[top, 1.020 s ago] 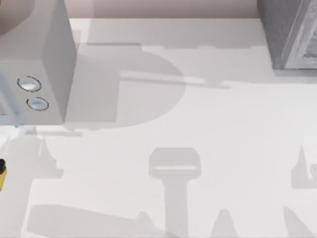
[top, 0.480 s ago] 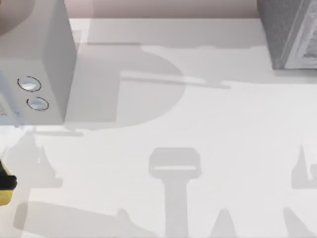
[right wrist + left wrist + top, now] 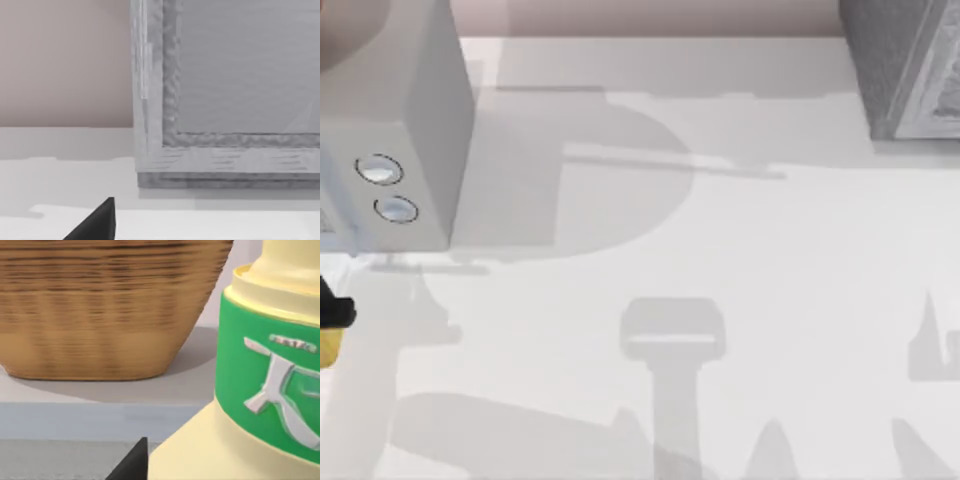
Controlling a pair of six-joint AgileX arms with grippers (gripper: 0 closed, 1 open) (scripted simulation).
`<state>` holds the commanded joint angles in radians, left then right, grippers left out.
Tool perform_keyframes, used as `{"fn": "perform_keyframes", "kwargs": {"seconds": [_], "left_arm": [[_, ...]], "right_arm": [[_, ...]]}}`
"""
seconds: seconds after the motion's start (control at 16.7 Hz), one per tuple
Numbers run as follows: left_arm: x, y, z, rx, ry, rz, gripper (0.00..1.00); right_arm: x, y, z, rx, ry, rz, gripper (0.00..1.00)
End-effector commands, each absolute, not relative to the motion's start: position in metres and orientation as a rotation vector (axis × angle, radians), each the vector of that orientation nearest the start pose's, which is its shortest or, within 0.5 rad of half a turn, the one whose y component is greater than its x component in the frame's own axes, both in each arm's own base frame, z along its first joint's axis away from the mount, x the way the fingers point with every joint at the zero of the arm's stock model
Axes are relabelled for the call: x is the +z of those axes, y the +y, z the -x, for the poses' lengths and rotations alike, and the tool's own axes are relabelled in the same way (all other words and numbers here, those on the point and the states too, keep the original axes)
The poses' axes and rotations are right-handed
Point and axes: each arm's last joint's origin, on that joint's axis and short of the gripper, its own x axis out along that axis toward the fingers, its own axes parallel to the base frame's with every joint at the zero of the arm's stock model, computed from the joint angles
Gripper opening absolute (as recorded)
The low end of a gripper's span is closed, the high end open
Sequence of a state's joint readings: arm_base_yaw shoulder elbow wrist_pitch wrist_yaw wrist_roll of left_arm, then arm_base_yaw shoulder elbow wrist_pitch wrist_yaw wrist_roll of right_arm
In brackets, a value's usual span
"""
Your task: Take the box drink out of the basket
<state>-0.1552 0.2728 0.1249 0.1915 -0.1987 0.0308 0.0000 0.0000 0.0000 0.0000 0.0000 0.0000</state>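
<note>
Top view: saw a white table (image 3: 770, 250) across nearly the whole frame. Found a big grey box (image 3: 390, 120) with two round knobs (image 3: 386, 188) on its front at the table's far left, and a grey cabinet (image 3: 905, 70) in the far right corner.

Left wrist view: met a woven brown basket (image 3: 100, 310) resting on a pale grey ledge (image 3: 75, 412), upright and wide in the belly. Found the box drink (image 3: 260, 365) outside the basket, nearer the camera and apart from the wicker, pale yellow with a green band below the neck. In the top view, caught the same drink as a yellow sliver (image 3: 326, 345) at the table's left edge, below the grey box.

Placed the left gripper (image 3: 334, 312) at that left edge, jaws pinching the drink, with one black fingertip (image 3: 134, 462) touching its lower body.

Right wrist view: placed the right gripper (image 3: 95, 225) low over the table, near the cabinet's front. Could not tell how its jaws stood.
</note>
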Motion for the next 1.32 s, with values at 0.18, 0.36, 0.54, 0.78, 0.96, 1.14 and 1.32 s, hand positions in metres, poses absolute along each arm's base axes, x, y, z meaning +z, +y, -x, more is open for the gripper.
{"fn": "perform_keyframes", "kwargs": {"seconds": [0.18, 0.36, 0.54, 0.78, 0.96, 1.14, 1.32], "left_arm": [[0.234, -0.031, -0.139, 0.08, -0.099, -0.019, 0.0], [0.267, -0.063, -0.166, 0.123, -0.15, 0.0, 0.0], [0.286, -0.114, -0.195, 0.169, -0.167, 0.03, 0.0], [0.276, -0.202, -0.215, 0.224, -0.133, 0.054, 0.0], [0.246, -0.266, -0.211, 0.256, -0.085, 0.045, 0.0], [0.212, -0.313, -0.196, 0.28, -0.043, 0.021, 0.0], [0.189, -0.337, -0.183, 0.293, -0.019, 0.002, 0.0]], "right_arm": [[0.16, -0.001, -0.106, 0.0, 0.0, 0.0, 1.0], [0.16, -0.001, -0.106, 0.0, 0.0, 0.0, 1.0], [0.16, -0.001, -0.106, 0.0, 0.0, 0.0, 1.0], [0.16, -0.001, -0.106, 0.0, 0.0, 0.0, 1.0], [0.16, -0.001, -0.106, 0.0, 0.0, 0.0, 1.0], [0.16, -0.001, -0.106, 0.0, 0.0, 0.0, 1.0], [0.16, -0.001, -0.106, 0.0, 0.0, 0.0, 1.0]]}}
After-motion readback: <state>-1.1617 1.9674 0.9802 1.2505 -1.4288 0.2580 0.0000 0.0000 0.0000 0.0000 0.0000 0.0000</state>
